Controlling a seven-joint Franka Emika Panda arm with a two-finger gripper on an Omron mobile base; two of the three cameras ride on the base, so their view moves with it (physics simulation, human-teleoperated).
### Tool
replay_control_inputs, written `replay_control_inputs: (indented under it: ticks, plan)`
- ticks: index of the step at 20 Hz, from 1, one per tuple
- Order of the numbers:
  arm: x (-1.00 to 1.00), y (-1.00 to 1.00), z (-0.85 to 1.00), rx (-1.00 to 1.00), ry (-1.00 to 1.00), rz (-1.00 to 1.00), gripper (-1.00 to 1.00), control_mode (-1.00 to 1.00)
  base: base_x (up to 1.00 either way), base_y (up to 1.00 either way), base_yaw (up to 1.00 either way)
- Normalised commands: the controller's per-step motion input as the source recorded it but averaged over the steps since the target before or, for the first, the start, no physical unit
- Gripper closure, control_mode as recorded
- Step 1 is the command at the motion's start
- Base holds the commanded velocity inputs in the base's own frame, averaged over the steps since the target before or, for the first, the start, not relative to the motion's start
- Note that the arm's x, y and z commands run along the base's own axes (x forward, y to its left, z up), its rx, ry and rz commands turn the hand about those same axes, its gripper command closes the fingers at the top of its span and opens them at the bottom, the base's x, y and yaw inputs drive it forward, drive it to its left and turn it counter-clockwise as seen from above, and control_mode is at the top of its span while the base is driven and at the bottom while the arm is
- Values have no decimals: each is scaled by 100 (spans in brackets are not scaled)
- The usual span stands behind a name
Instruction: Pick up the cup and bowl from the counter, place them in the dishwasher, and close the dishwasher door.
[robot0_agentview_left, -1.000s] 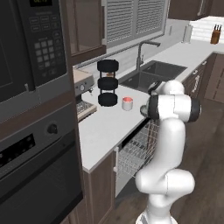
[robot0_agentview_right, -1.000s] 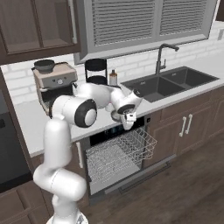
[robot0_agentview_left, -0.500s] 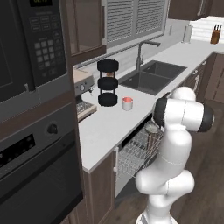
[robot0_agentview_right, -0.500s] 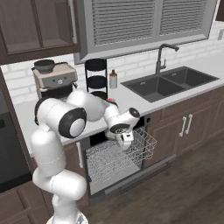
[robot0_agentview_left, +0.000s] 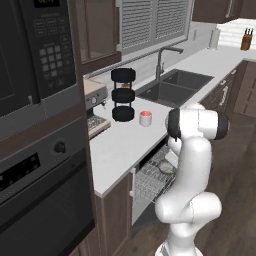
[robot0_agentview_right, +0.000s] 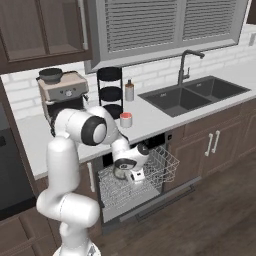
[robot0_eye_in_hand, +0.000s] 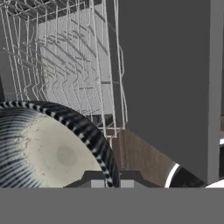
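Right base view: my gripper (robot0_agentview_right: 131, 172) lowers the bowl (robot0_agentview_right: 120, 171) over the dishwasher (robot0_agentview_right: 137, 180) rack.
My fingers are clamped on the bowl's rim; the cup (robot0_agentview_right: 126, 119) stands on the counter (robot0_agentview_right: 150, 117).

One cup (robot0_agentview_left: 145, 118), one bowl (robot0_eye_in_hand: 48, 148), one wire rack (robot0_agentview_right: 150, 172), one sink (robot0_agentview_right: 192, 95).

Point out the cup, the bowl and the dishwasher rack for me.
cup (robot0_agentview_right: 126, 119), right base view, on its white side wall.
bowl (robot0_eye_in_hand: 48, 153), hand view, on its pale inside.
dishwasher rack (robot0_agentview_right: 162, 165), right base view, on the white wire side at its right.
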Motion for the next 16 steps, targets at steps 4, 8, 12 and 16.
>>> replay_control_inputs:
  ticks: [4,8,12,16]
  plan:
    - [51,34,-66,0,6,1,100,-100,0,0,0]
    - [39,29,-58,-1,2,0,100,-100,0,0,0]
    - [45,4,-66,-2,1,0,100,-100,0,0,0]
    - [23,4,-61,-3,0,0,100,-100,0,0,0]
